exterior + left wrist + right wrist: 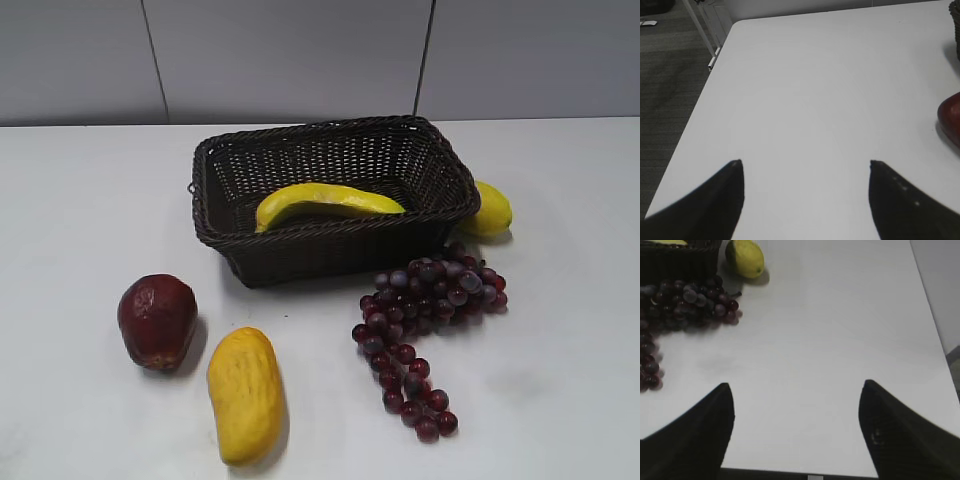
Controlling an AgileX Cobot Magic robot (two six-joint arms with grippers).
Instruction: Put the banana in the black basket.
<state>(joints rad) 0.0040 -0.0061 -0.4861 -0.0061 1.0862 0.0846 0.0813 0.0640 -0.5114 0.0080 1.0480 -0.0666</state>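
Since the black basket (pixel 335 195) already holds the banana (pixel 328 203), lying along its near wall, you appear finished; nothing more to move, probably. Your left gripper (pixel 805 165) and right gripper (pixel 797 387) both gape empty over bare table.

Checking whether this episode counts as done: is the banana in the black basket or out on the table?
In. The banana lies inside the black basket, its curve visible above the front rim.
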